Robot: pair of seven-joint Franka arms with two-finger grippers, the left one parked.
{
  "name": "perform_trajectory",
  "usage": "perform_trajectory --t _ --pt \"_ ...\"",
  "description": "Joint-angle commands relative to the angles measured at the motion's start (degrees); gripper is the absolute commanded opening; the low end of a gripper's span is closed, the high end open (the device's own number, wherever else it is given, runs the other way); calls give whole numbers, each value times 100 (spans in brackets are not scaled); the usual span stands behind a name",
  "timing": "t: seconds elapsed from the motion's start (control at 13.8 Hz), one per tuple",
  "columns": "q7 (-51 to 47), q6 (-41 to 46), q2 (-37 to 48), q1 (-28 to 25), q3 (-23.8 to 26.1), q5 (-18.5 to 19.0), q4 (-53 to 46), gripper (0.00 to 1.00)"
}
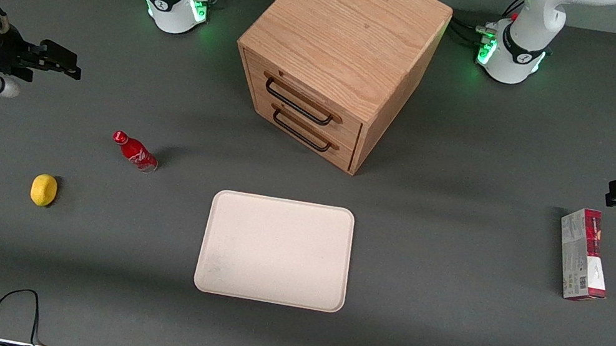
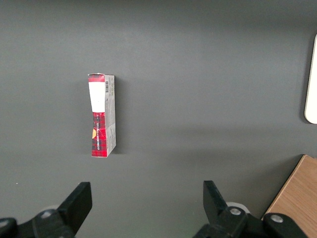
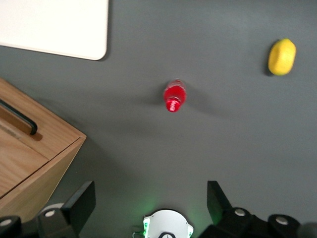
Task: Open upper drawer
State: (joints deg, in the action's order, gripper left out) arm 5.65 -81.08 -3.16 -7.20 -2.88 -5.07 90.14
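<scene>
Right gripper (image 1: 69,69) hovers wide open, well apart from the cabinet (image 1: 345,34); the upper drawer (image 1: 301,102) sits shut at its three o'clock. Risk: hooking the bottom handle (image 1: 303,131) instead.

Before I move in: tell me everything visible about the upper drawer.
The upper drawer is the top one of two in the light oak cabinet, with a long black wire handle across its front. It looks fully shut, flush with the cabinet face, right above the bottom drawer. Nothing touches it. The gripper hangs open, well off toward the working arm's end of the table.
</scene>
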Motion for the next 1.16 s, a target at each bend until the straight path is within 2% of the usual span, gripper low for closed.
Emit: perform_trajectory --t 0.0,0.29,0.65,1.09 --pt "33 -143 -176 -657 33 -29 -225 100" --pt "103 -311 -378 -1387 42 -90 -305 100" --pt "42 -416 -702 -2784 33 -29 -418 100" --pt "51 -435 -1107 -2980 103 -108 -840 100"
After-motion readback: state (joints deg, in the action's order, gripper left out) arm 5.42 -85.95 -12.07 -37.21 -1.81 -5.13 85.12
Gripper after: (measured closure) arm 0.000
